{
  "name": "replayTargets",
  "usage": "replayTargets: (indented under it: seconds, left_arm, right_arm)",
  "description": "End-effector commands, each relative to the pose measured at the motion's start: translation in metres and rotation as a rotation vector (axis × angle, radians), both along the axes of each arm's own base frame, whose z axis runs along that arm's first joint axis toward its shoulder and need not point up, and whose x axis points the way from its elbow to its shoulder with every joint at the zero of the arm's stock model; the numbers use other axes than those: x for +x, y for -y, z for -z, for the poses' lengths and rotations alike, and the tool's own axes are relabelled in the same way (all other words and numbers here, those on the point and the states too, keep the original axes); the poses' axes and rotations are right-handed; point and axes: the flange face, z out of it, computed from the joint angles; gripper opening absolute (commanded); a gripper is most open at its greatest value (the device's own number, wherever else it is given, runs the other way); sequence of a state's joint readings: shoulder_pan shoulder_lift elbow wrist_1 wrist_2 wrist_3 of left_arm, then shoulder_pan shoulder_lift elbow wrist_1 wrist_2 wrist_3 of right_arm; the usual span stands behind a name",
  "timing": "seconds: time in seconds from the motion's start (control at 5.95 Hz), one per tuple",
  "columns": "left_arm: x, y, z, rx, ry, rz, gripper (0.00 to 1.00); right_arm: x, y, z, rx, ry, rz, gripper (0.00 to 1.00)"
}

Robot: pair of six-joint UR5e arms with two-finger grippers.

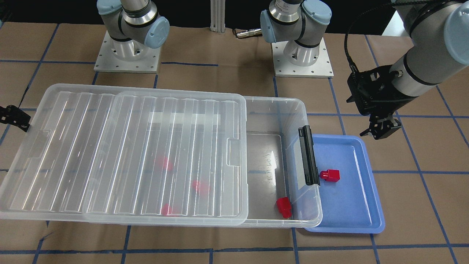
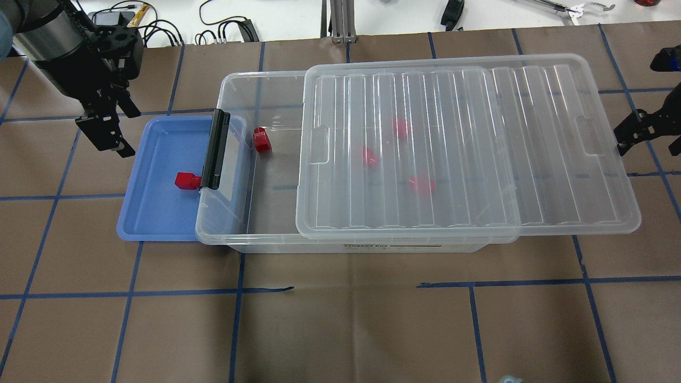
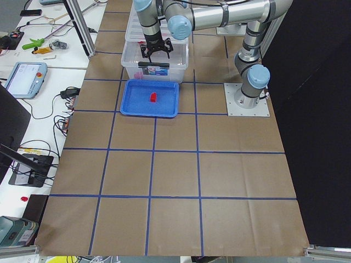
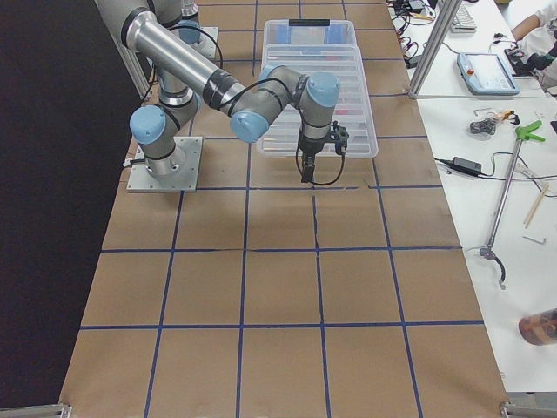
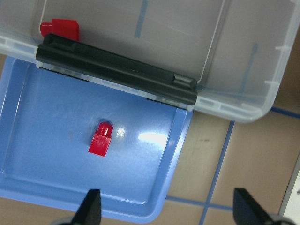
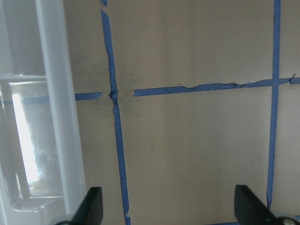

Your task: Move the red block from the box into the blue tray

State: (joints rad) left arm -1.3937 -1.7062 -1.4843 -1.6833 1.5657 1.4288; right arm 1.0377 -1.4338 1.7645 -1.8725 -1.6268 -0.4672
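One red block [image 1: 329,175] lies in the blue tray [image 1: 351,205], close to the box's black latch [image 1: 307,156]; it also shows in the left wrist view [image 5: 101,139]. A second red block [image 1: 284,206] lies in the uncovered end of the clear box [image 1: 274,102]. Three more red blocks [image 2: 400,127] show blurred under the ribbed lid [image 2: 452,159], which is slid partway off. My left gripper [image 1: 381,132] is open and empty, above the table just beyond the tray's far corner. My right gripper [image 2: 638,141] is open and empty, past the lid's other end.
The tray [image 2: 154,213] is tucked under the box's latch end [image 2: 215,149]. The lid overhangs the box toward my right gripper. Brown paper with blue tape lines covers the table [image 2: 340,319]. Cables and tools lie beyond the far edge [image 2: 223,26].
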Motion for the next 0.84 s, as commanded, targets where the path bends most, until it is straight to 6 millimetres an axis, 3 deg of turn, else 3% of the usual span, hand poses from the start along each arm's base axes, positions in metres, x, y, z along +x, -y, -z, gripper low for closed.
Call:
replayTargets:
  seconds: [0.0, 0.17, 0.34, 0.5, 0.67]
  left_arm:
    - [-0.085, -0.013, -0.007, -0.009, 0.073, -0.341, 0.98]
    - [-0.119, -0.017, -0.018, -0.048, 0.088, -0.452, 0.98]
    - [-0.138, -0.017, -0.031, -0.085, 0.107, -0.590, 0.98]
    - [-0.145, -0.016, -0.049, -0.137, 0.094, -0.722, 0.98]
    - [-0.137, -0.023, -0.076, -0.172, 0.088, -0.903, 0.98]
  right_arm:
    - [0.014, 0.000, 0.004, -0.001, 0.016, -0.019, 1.00]
    - [0.017, -0.002, 0.009, 0.008, 0.026, -0.019, 1.00]
    - [0.024, 0.000, 0.009, 0.008, 0.026, -0.033, 1.00]
    - [0.037, 0.001, 0.006, 0.003, 0.021, -0.039, 1.00]
    - [0.051, 0.000, 0.008, 0.008, 0.025, -0.053, 1.00]
